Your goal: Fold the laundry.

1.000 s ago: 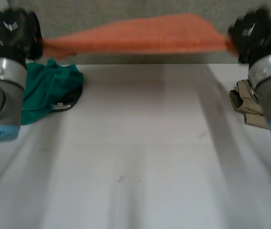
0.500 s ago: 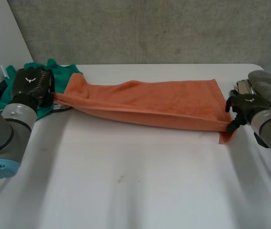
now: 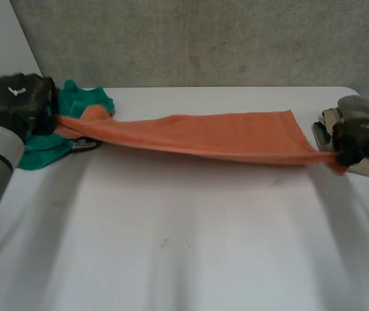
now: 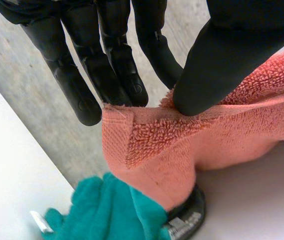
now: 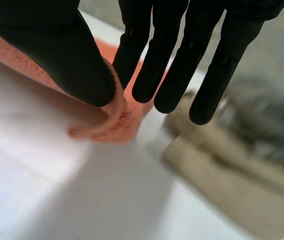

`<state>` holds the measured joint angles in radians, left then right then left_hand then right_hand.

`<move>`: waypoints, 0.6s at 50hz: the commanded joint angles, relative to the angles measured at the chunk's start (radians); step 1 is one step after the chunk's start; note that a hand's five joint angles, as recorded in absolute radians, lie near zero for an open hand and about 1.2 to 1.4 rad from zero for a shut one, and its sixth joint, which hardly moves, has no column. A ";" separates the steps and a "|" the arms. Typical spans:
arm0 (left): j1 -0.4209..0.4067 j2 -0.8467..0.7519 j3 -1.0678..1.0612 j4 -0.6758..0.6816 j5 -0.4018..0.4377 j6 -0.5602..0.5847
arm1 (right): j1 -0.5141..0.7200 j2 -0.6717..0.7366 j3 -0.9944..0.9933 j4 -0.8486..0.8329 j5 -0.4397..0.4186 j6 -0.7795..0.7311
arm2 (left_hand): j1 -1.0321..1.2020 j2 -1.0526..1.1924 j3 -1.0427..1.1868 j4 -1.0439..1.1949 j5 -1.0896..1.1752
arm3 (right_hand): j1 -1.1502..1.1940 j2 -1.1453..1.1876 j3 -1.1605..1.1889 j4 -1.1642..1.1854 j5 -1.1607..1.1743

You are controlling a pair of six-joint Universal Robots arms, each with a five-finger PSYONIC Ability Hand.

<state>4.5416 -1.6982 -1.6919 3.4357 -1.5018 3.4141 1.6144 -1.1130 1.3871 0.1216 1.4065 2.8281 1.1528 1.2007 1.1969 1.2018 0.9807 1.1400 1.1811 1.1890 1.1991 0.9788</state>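
The orange towel (image 3: 223,137) hangs taut over the table's (image 3: 184,246) far side, one corner pinched by the left robot hand (image 3: 19,97), the opposite, seemingly bunched, corner by the right robot hand (image 3: 348,144), probably to lay it flat.

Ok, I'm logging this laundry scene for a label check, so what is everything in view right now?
towel: one, orange, stretched over the table between the two hands
green cloth: one, green, bunched at the table's far left corner
dark item: one, black with a label, under the green cloth's edge
beige cloth: one, beige, at the table's right edge
grey cloth: one, grey, by the beige cloth
table: one, white, under it all
wall: one, grey, behind the table
left hand: one, black, pinching a corner at the towel's left end
right hand: one, black, pinching the towel's right end
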 commanded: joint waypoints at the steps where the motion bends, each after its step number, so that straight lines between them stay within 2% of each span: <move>1: 0.002 0.195 0.044 -0.246 0.003 0.014 | -0.016 -0.289 0.033 0.151 -0.001 -0.341 | 0.244 0.196 0.199 0.194 0.241 | 0.256 0.215 0.207 0.197 0.243; 4: 0.007 0.241 0.054 -0.355 0.006 0.033 | -0.021 -0.392 0.059 0.249 0.006 -0.533 | 0.244 0.196 0.199 0.194 0.241 | 0.256 0.215 0.207 0.197 0.243; 7: 0.017 0.282 0.049 -0.486 0.028 0.114 | -0.022 -0.454 0.076 0.323 0.011 -0.665 | 0.244 0.196 0.199 0.194 0.241 | 0.256 0.215 0.207 0.197 0.243; 11: 0.022 0.293 0.031 -0.575 0.061 0.244 | -0.018 -0.479 0.078 0.346 0.016 -0.688 | 0.244 0.196 0.199 0.194 0.241 | 0.256 0.215 0.207 0.197 0.243; 13: 0.027 0.290 0.008 -0.579 0.069 0.295 | -0.013 -0.481 0.082 0.345 0.011 -0.687 | 0.244 0.196 0.199 0.194 0.241 | 0.256 0.215 0.207 0.197 0.243; 16: 0.028 0.244 0.003 -0.544 0.071 0.306 | -0.011 -0.449 0.099 0.334 0.011 -0.685 | 0.244 0.196 0.199 0.194 0.241 | 0.256 0.215 0.207 0.197 0.243; 18: 0.027 0.181 0.008 -0.509 0.069 0.309 | -0.010 -0.401 0.102 0.316 0.012 -0.685 | 0.244 0.196 0.199 0.194 0.241 | 0.256 0.215 0.207 0.197 0.243; 19: 0.025 0.145 0.012 -0.491 0.069 0.307 | 0.001 -0.318 0.090 0.285 0.020 -0.685 | 0.244 0.196 0.199 0.194 0.241 | 0.256 0.215 0.207 0.197 0.243; 22: 0.014 0.011 0.067 -0.417 0.063 0.307 | 0.036 -0.185 0.050 0.224 0.057 -0.685 | 0.244 0.196 0.199 0.194 0.241 | 0.256 0.215 0.207 0.197 0.243; 23: 0.013 -0.023 0.089 -0.402 0.058 0.309 | 0.062 -0.115 0.009 0.186 0.098 -0.684 | 0.244 0.196 0.199 0.194 0.241 | 0.256 0.215 0.207 0.197 0.243; 27: -0.001 -0.207 0.234 -0.328 0.054 0.304 | 0.117 0.013 -0.135 0.084 0.211 -0.668 | 0.244 0.196 0.199 0.194 0.241 | 0.256 0.215 0.207 0.197 0.243; 30: -0.024 -0.311 0.395 -0.259 0.051 0.304 | 0.142 0.082 -0.249 0.011 0.252 -0.665 | 0.244 0.196 0.199 0.194 0.241 | 0.256 0.215 0.207 0.197 0.243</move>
<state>4.5485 -1.8049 -1.5317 3.0651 -1.4431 3.7257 1.6941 -1.1915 1.3409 0.2710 1.5463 2.1508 1.1528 1.2007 1.1970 1.2019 0.9807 1.1400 1.1811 1.1913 1.2003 0.9787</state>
